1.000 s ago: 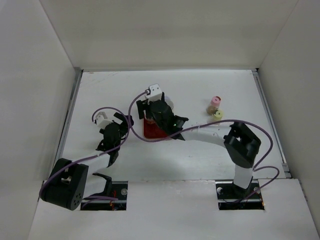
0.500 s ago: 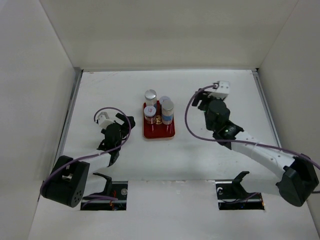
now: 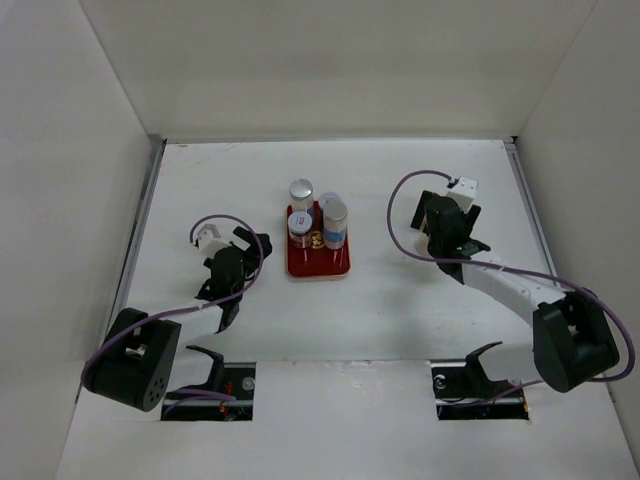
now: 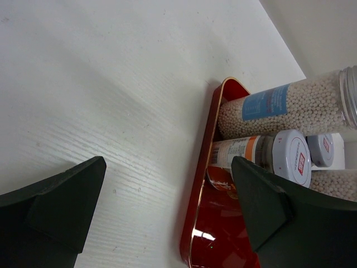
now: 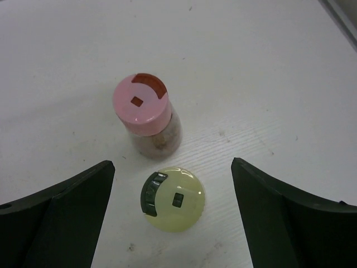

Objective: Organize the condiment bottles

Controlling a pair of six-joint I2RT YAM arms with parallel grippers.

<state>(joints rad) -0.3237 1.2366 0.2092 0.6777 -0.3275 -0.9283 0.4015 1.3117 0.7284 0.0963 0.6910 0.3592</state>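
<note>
Top external view, nearest you: both arm bases sit at the front edge of the white table (image 3: 400, 300). Your left gripper (image 3: 256, 243) sits just left of the red tray (image 3: 318, 267), jaws spread and holding nothing. The silver-capped bottles (image 3: 335, 212) stand bunched at the tray's far end. Your right gripper (image 3: 447, 215) hangs over the right half of the table, well apart from the tray, and from above it hides what is under it. Plain white walls (image 3: 300, 70) close in the left, right and far sides.

On the left wrist camera, the tray's gold-edged rim comes first. Behind it you see an orange-label bottle (image 4: 240, 153) whose cap carries a small red square mark. Beyond that is a blue-label bottle (image 4: 279, 109) full of pale beads. The print on both labels is too small to read.

On the right wrist camera, the jaws are wide apart and grip nothing. The yellow-capped bottle (image 5: 173, 199) stands between them, its lid showing a dark grey flap. Just beyond it is the pink-capped bottle (image 5: 142, 106), with a darker red arc on its lid. Neither cap bears writing. The tabletop here shows fine grain lines and a few specks.
</note>
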